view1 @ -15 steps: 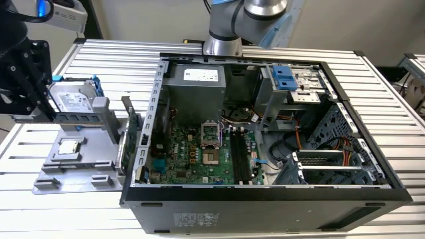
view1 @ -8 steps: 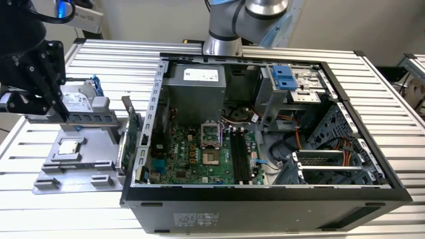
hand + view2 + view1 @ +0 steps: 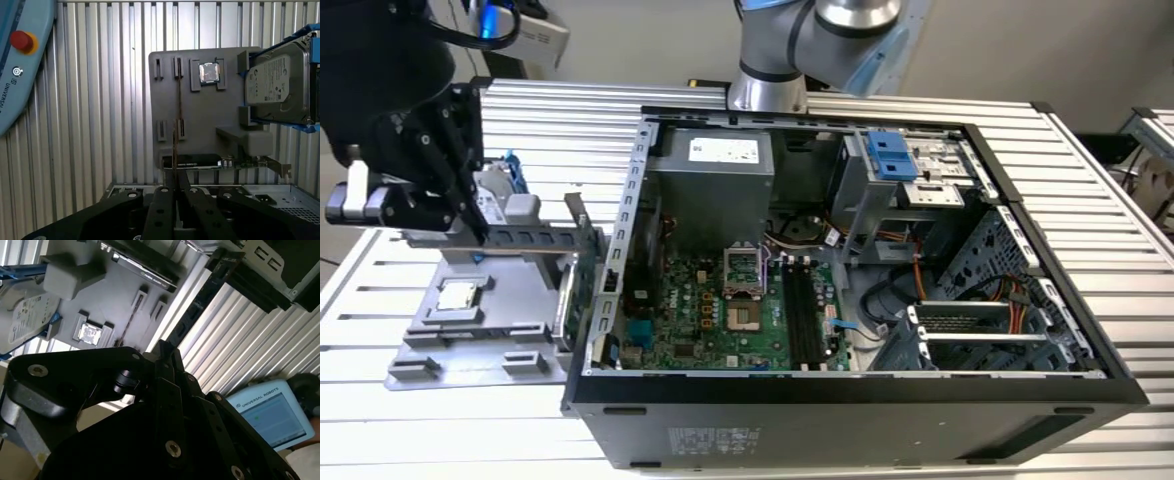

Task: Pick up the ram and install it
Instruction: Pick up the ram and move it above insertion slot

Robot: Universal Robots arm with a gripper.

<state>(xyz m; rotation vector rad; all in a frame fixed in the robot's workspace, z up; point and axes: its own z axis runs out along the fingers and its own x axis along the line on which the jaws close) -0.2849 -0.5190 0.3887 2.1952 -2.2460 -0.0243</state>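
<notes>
Claw: the black linkage claw hangs above the grey moulded parts tray, its fingers drawn together and clamped on the top edge of the ram.
Ram: the slim dark circuit-board ram, seen edge-on, rises out of the claw toward the tray's slotted holders in the first wrist view; in the second wrist view it shows as a long dark strip reaching out from the fingertips.
Tray neighbours: a small square metal-topped processor chip and a silver hard drive with blue rails sit beside the ram's slots.
Destination: the open black computer case on the ribbed metal desk, with long black memory slots on its green motherboard.
Risk: the grip is narrow, so, as I judge it, the stick could tilt or slip and meet a slot askew.
</notes>
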